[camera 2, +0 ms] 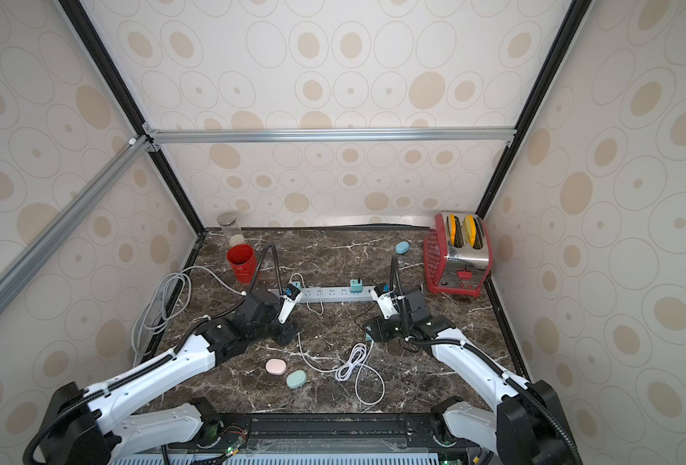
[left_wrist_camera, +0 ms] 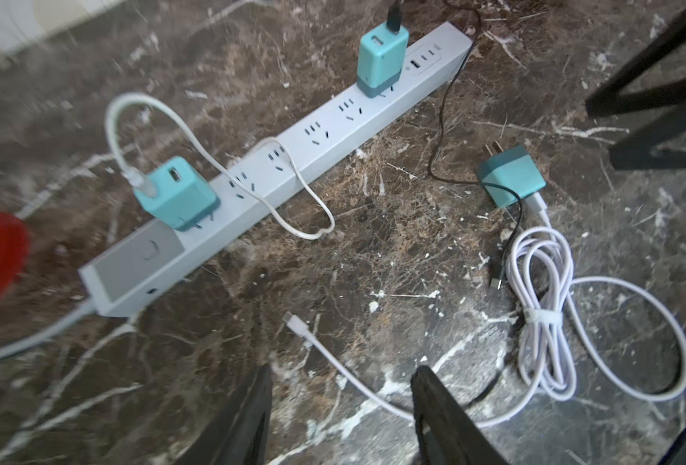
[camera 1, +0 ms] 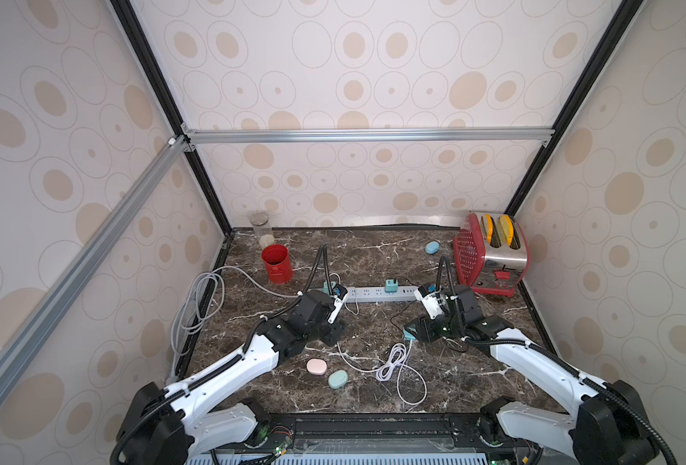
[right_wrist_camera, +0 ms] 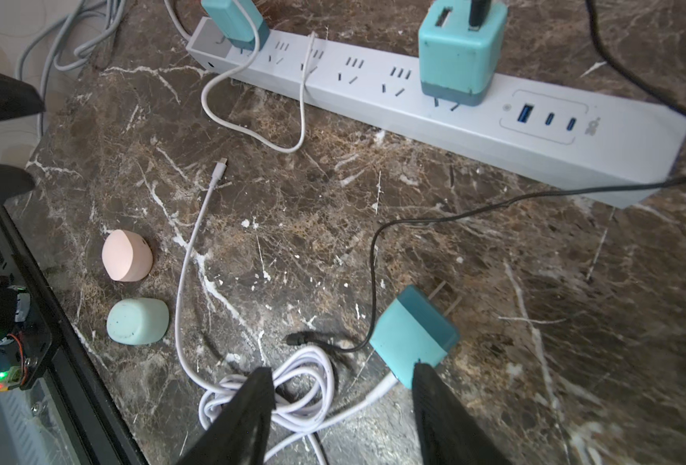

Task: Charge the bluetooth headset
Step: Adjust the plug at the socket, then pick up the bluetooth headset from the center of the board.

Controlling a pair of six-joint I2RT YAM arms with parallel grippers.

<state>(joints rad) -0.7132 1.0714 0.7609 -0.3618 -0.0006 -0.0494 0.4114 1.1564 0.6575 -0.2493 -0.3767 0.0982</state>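
Both arms are reaching in over the marble table (camera 1: 373, 249), wrists angled down. The left gripper (left_wrist_camera: 344, 370) is hanging with its jaws spread and nothing between them; only the bundled white cable (left_wrist_camera: 542, 322) is passing across the table beneath. The right gripper (right_wrist_camera: 342, 368) is also standing wide open, gripping nothing. One fingertip is sitting right at the near edge of the loose teal charger (right_wrist_camera: 413, 338), though contact cannot be confirmed. That charger is lying on its side, prongs bare and pointing toward the power strip (right_wrist_camera: 474, 133), apart from it. The bundled cable is running out of the loose charger, and its free plug (right_wrist_camera: 222, 163) is resting on the marble, connected to nothing. Two more teal chargers are sitting in the strip: the left charger (left_wrist_camera: 178, 193) is feeding a short white cable (left_wrist_camera: 293, 209) that is looping over the strip, and the right charger (right_wrist_camera: 458, 56) is feeding a black cable (right_wrist_camera: 373, 249) whose free end is lying beside the loose charger. The pink headset case (right_wrist_camera: 127, 255) and the mint headset case (right_wrist_camera: 138, 321) are lying side by side near the front edge, unplugged. The blue headset case (camera 1: 432, 247) is lying far back, near the toaster (camera 1: 492, 253).
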